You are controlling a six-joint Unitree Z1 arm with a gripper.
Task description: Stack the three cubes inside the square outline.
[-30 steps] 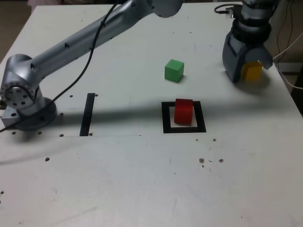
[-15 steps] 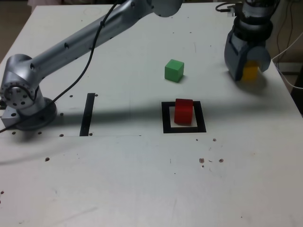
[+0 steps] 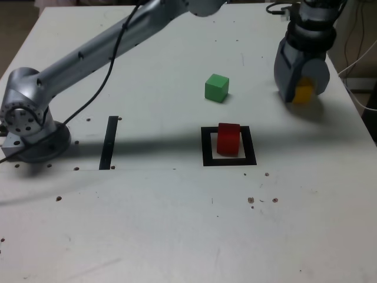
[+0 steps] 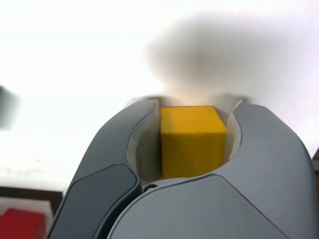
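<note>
The yellow cube [image 4: 192, 141] sits clamped between the jaws of the gripper [image 3: 301, 88], well beyond the square outline [image 3: 230, 160] toward the exterior view's right. The red cube [image 3: 228, 139] stands inside that outline. The green cube [image 3: 217, 88] rests just behind the outline, apart from it. A thin black bar [image 3: 109, 142] lies well off to the outline's left in the exterior view. Nothing stands between gripper and outline.

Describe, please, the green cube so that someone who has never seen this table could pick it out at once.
In the exterior view, find the black square outline on the white table, with the red cube standing inside it. Just beyond it, towards the table's far edge, the green cube sits alone on bare tabletop. It is the only green block, and nothing touches it.
</note>
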